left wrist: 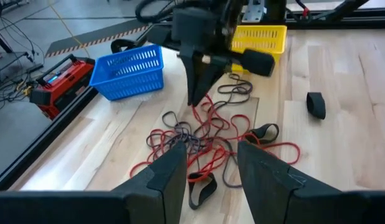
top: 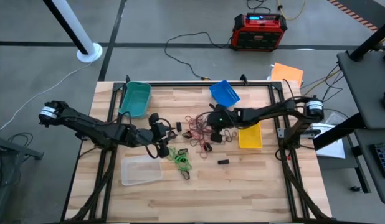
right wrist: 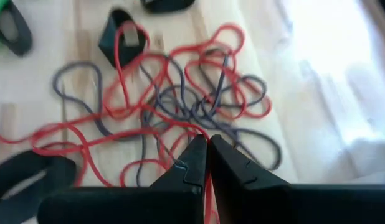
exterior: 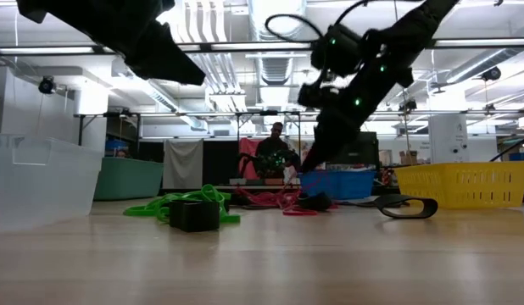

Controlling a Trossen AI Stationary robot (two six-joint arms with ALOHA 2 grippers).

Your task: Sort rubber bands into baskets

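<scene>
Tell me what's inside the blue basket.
Nothing shows in the blue basket: from above its floor looks bare, and the left wrist view shows only its slatted walls. The near inner corner is hidden by the wall, so one thin band there can't be ruled out.

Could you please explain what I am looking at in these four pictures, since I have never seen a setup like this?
Two dark robot arms work at a wooden table. One picture looks straight down, one looks level across the tabletop, and one comes from each arm's wrist.

On the table lie tangled rubber bands, red, dark and green, with four small baskets around them: teal basket, blue basket, yellow basket and clear basket. A small black band lies apart.

The right gripper is shut on a red band in the pile. The left gripper hovers open nearby, holding nothing.
</scene>
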